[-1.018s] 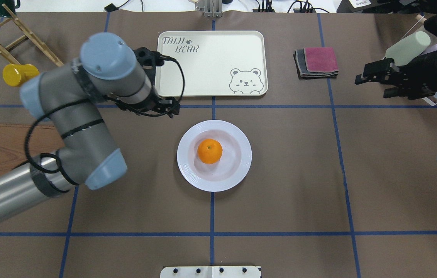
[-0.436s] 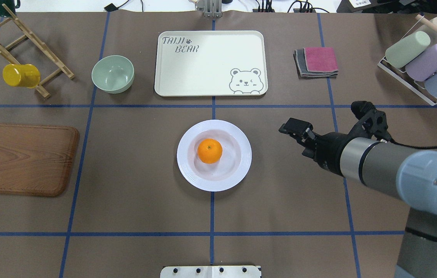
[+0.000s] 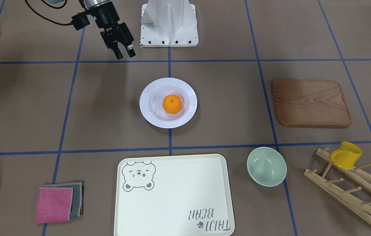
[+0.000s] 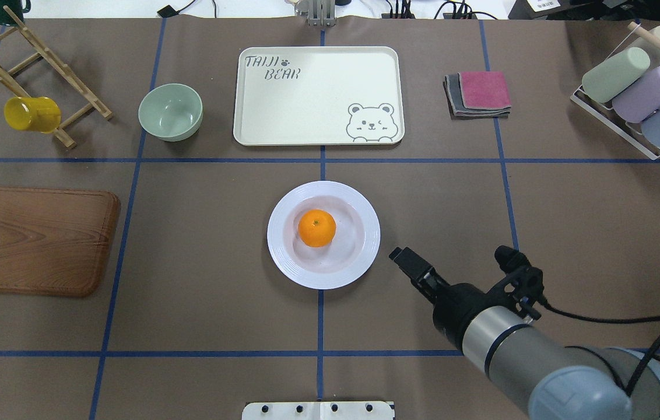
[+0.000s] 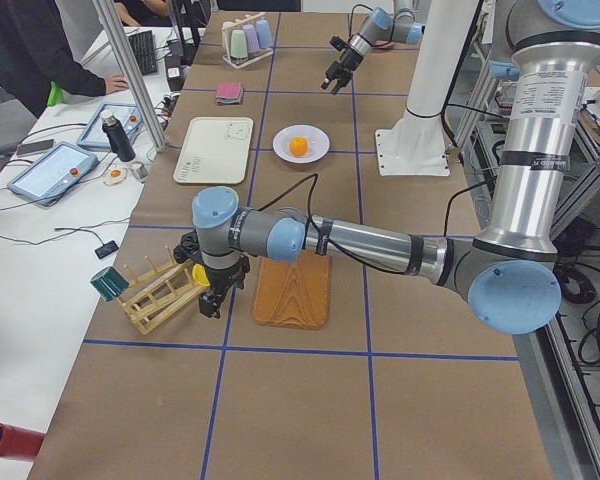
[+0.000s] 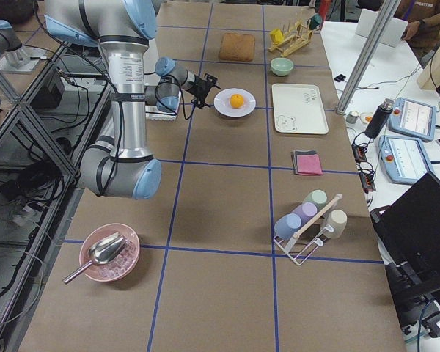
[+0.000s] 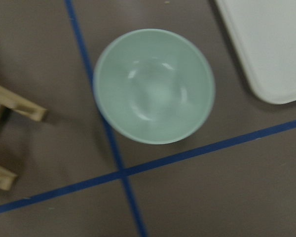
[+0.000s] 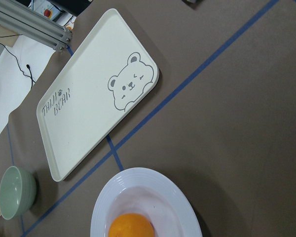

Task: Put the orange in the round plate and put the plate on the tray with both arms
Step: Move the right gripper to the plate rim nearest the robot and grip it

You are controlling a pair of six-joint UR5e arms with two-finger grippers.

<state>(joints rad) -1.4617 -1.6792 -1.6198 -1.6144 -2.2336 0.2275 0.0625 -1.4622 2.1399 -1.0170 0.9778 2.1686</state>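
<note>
orange (image 4: 316, 228): lying in the sunken centre of the round plate (image 4: 325, 279)
round plate: flat on the table (image 4: 190, 262) at mid-field; well apart from the tray (image 4: 318, 99)
tray: flat on the table beyond the plate; a blue tape line (image 4: 423, 160) runs between them
right gripper (image 3: 125, 54): fingers parted, nothing between them; held near the plate's rim on the robot's own side, clear of it
left gripper (image 5: 212, 300): pointing down between the wooden rack (image 5: 155, 290) and the wooden board (image 5: 292, 290); fingers parted
pale green bowl (image 7: 113, 108): upright just beside a tray corner
</note>
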